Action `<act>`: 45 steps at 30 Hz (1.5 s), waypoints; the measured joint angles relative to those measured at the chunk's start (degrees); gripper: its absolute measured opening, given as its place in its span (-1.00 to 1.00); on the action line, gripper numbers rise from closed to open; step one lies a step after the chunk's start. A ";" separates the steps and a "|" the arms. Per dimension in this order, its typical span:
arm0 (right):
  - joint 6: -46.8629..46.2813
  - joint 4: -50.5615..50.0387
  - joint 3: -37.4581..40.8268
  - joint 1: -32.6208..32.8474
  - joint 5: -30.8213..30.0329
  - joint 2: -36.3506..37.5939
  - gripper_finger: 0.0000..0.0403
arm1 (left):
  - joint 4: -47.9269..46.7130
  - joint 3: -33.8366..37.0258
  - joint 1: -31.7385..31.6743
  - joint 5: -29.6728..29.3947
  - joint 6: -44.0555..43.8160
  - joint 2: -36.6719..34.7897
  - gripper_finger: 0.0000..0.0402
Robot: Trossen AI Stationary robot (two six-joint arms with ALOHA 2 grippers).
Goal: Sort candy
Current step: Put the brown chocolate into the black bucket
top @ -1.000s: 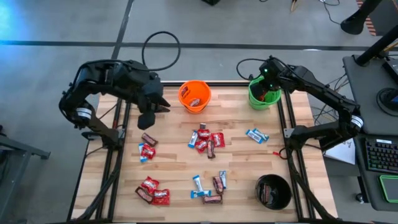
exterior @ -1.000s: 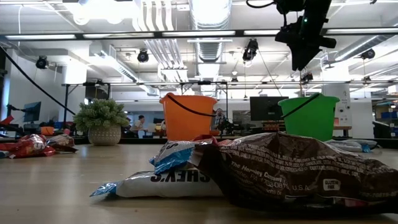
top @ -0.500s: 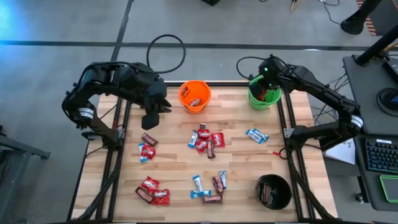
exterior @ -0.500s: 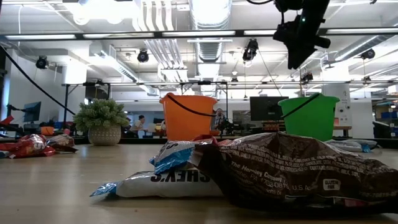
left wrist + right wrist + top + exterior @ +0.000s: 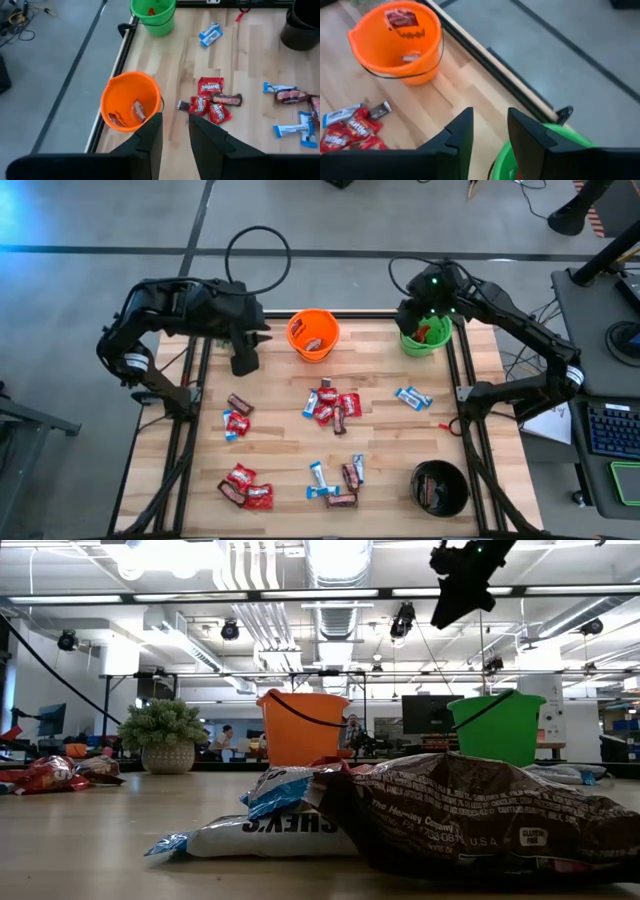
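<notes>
Candy: small wrapped sweets lie scattered on the table; a central cluster of red packets and dark bars (image 5: 330, 404), two blue-and-white bars (image 5: 412, 397) to its right, a red-and-dark group at the near left (image 5: 245, 487), another group of three at the left (image 5: 236, 415), and a mixed group near the middle (image 5: 339, 478).
Candy in buckets: a few pieces sit inside the orange bucket (image 5: 313, 334); something red shows in the green bucket (image 5: 424, 332); the black bucket (image 5: 440, 487) at the near right holds a dark piece.
Change, left tool: the left tool (image 5: 243, 360) has shifted a little further back at the far left edge, just left of the orange bucket; its two fingers stand a little apart with nothing between them.
Change, right tool: the right tool (image 5: 414, 308) has lifted and shifted left from over the green bucket, now above that bucket's left rim; its fingers are parted and empty.
Change, candy: the loose pieces lie where they lay before.
Table: light wooden planks (image 5: 280, 450) on a black frame.
Low view: a brown wrapper (image 5: 470, 815) and a blue-and-white bar (image 5: 260, 830) fill the foreground; a small potted plant (image 5: 165, 735) stands at the far left.
Room: grey floor, a coiled black cable (image 5: 258, 258) beyond the table, ceiling ducts and lights, a desk with a keyboard (image 5: 612, 428) to the right.
</notes>
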State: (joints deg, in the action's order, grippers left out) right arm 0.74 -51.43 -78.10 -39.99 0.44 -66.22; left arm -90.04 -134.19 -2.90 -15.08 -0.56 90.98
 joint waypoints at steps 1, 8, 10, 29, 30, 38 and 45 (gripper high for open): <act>0.91 0.27 -0.07 0.00 0.01 -0.02 -0.39 | 0.00 0.00 0.00 -0.30 -0.17 0.00 -0.61; -1.09 3.81 -0.03 -0.02 0.01 -0.89 -0.29 | 0.01 0.00 0.00 -1.82 -1.42 -0.04 -0.61; -1.99 5.49 -0.03 -0.02 0.01 -1.71 -0.28 | 0.02 0.00 -0.06 -2.63 -0.70 -0.11 -0.61; -1.50 18.16 -9.88 -0.06 -0.47 -20.05 -0.28 | 0.02 0.00 -18.05 -9.07 10.77 -0.22 -0.61; -1.56 17.07 -11.42 -0.09 -0.45 -20.95 -0.28 | 0.02 0.00 -19.45 -8.15 11.16 -0.22 -0.61; -5.29 14.75 -19.41 -2.09 -0.48 -28.26 -0.28 | 0.02 0.09 -30.35 -1.91 12.54 -0.22 -0.61; -5.28 14.68 -24.59 -3.50 -0.48 -34.88 -0.28 | 0.02 0.09 -37.37 -0.36 13.25 0.26 -0.61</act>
State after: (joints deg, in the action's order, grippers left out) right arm -4.54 -36.74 -102.69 -43.49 -0.04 -101.10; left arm -90.02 -134.10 -40.27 -15.44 12.69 91.24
